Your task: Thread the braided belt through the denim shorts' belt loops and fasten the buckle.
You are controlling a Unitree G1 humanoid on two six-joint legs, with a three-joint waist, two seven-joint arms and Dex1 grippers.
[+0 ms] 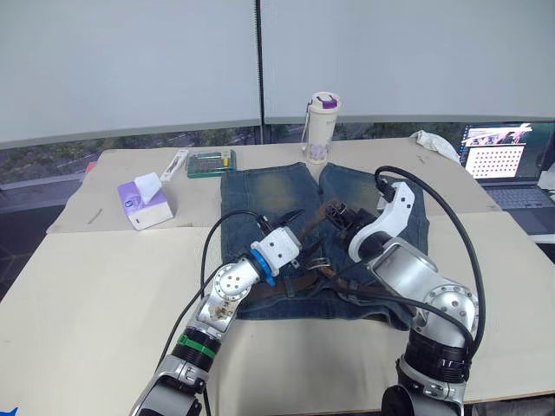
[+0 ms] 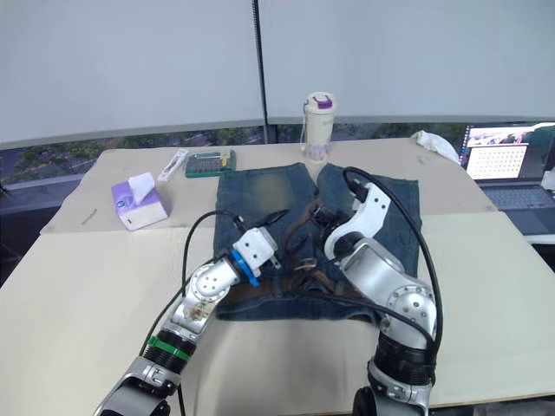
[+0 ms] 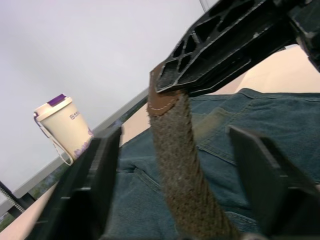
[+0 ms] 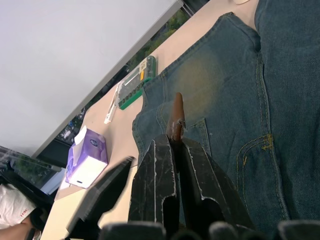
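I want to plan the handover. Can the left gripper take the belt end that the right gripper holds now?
Probably yes. The right gripper is shut on the tip of the braided belt, and the strap hangs between the open fingers of the left gripper. Only the belt lies between them above the denim shorts.

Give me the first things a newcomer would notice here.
The shorts lie flat mid-table, waistband toward the robot, with both arms meeting over them. The right gripper is shut on the tip of the belt, lifting it between the open jaws of the left gripper. Past the shorts stands a cup with a purple lid, and a purple tissue box sits to the robot's left.
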